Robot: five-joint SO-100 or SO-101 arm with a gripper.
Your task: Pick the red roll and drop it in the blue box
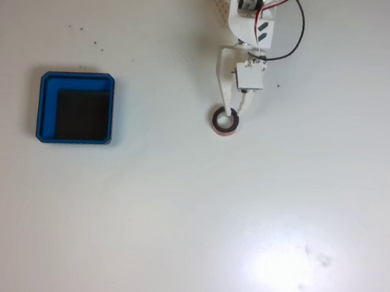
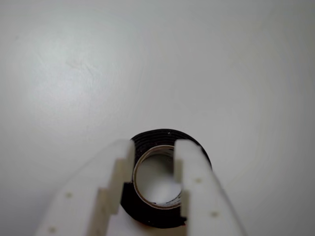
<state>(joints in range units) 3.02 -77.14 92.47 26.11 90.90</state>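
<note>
The red roll [image 1: 224, 130] lies flat on the white table, right of centre in the fixed view, red on its outer side with a pale hollow. In the wrist view its dark rim [image 2: 157, 135] shows just past the fingertips. My gripper [image 1: 233, 111] reaches down onto it from the top edge. Seen from the wrist, the gripper [image 2: 153, 147] is open a narrow gap, with the two white fingers [image 2: 194, 182] lying over the ring's left and right walls and the hollow showing between them. The blue box [image 1: 79, 77] sits far to the left, its black floor bare.
The white table [image 1: 183, 244] stretches wide around both things, with a few small dark specks near the top left and a bright glare patch at the lower right. The arm's base and cables stand at the top edge [image 1: 258, 11].
</note>
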